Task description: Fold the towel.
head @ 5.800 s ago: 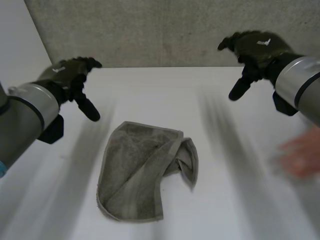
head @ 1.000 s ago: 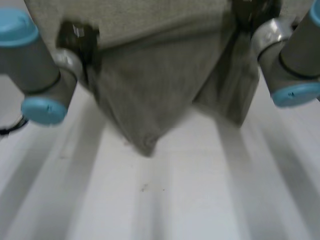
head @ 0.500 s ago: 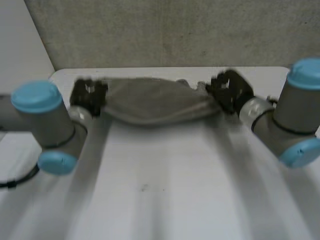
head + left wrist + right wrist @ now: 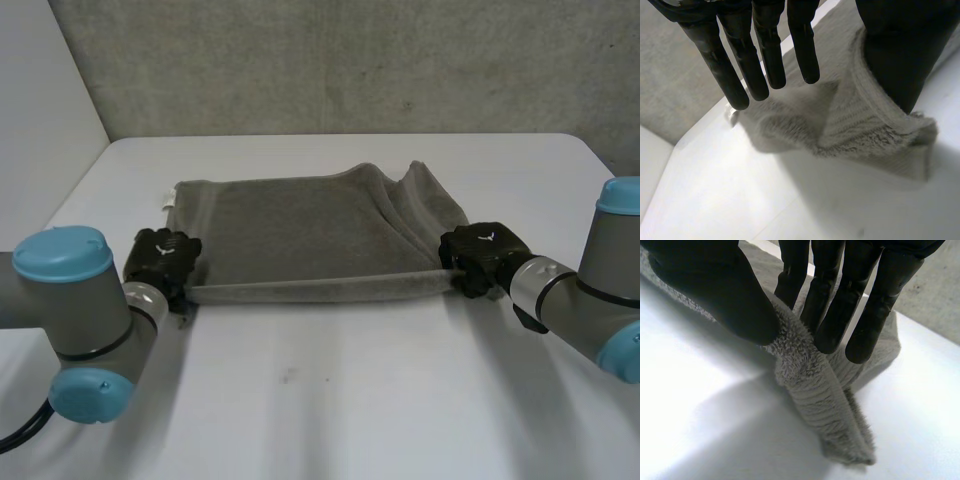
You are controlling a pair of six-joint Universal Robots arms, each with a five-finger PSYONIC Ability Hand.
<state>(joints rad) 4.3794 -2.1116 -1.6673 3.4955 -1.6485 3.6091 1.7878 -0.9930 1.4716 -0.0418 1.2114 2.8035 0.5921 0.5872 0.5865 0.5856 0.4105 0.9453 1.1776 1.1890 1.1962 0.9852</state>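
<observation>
Two hands sit at the towel's near corners. On the left hand [image 4: 160,262] the fingers [image 4: 765,50] are straight and spread away from the thumb [image 4: 895,50]; the near-left hem just drapes along the thumb and is not clamped. On the right hand [image 4: 480,256] the thumb and straight fingers [image 4: 830,305] pinch a raised ridge of the near-right hem. The towel [image 4: 300,232] lies spread out mid-desk [image 4: 330,400], its near edge stretched between the hands and a loose pleat [image 4: 410,192] bunched at the far right. Risk: with one side gripped, a lift for the fold would likely raise that corner alone and drag the cloth askew, and the left corner could slip off the thumb. The pleat, if unsmoothed, would probably get folded in, leaving a lumpy edge.
</observation>
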